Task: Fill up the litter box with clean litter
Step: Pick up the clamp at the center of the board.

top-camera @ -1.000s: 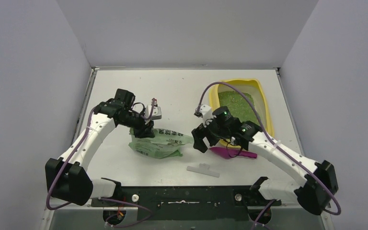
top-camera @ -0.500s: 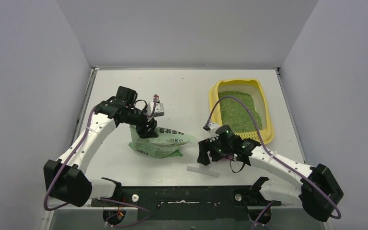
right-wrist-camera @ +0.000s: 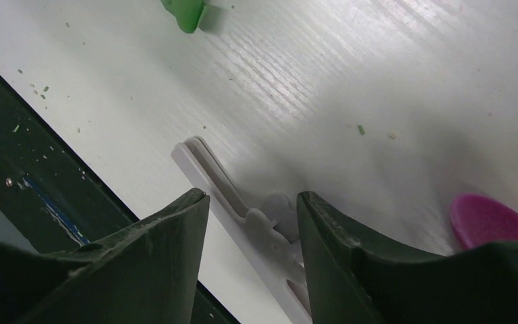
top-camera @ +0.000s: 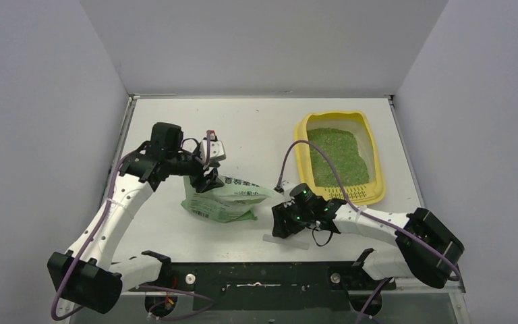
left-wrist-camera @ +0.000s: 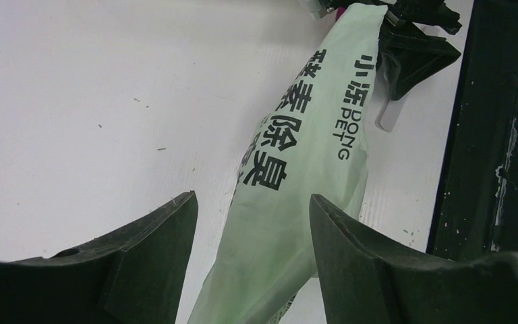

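Two grippers, both with jaws parted and empty. The left gripper [top-camera: 204, 181] hangs over the bag [top-camera: 226, 202]. The right gripper [top-camera: 282, 223] straddles the clip [right-wrist-camera: 243, 209] just beneath it, the clip's length running between its fingers. The litter box [top-camera: 300, 138], litter [top-camera: 337, 155] inside, lies beyond to its right.

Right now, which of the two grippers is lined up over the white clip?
The right gripper: the white clip lies between its open fingers. The left gripper has the green bag between its fingers instead.
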Controlling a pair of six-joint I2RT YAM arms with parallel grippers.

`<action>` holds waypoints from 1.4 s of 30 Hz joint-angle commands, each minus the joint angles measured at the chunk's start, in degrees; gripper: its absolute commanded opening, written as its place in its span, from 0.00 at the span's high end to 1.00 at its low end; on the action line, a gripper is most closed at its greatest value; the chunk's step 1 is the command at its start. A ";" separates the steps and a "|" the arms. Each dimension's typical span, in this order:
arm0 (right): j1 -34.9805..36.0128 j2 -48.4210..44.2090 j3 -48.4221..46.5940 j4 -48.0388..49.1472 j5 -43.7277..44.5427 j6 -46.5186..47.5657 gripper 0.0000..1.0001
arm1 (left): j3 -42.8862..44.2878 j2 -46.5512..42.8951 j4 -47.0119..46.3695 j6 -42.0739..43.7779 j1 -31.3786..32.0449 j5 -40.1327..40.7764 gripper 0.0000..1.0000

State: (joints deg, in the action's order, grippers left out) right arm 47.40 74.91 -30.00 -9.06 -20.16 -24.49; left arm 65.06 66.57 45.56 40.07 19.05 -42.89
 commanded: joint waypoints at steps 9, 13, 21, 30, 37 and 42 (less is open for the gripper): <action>1.75 -4.29 0.00 -0.11 -0.93 1.65 0.55 | -1.15 -3.53 -6.45 -4.68 0.20 -1.71 0.41; 1.90 -5.65 0.18 -2.65 -1.75 2.37 0.45 | -1.59 -4.92 -7.06 -5.80 0.20 -2.67 0.41; 2.20 -3.16 0.28 -3.90 -0.91 1.25 0.49 | -2.66 -8.14 -6.81 -7.76 0.21 -3.85 0.41; 3.33 -5.29 1.20 -4.62 0.15 -0.18 0.75 | -4.11 -12.07 -6.12 -9.39 0.20 -3.36 0.40; 4.61 -7.75 2.22 -3.49 -2.88 -1.17 1.00 | -5.66 -15.15 -7.20 -13.44 0.20 -3.80 0.40; 7.44 -12.47 2.08 -1.65 -7.07 -3.15 1.00 | -6.39 -17.23 -12.82 -28.71 0.20 1.20 0.34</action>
State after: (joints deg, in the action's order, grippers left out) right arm 52.49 67.18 -27.86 -13.45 -23.70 -25.87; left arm 57.93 51.20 39.33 23.73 19.05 -44.38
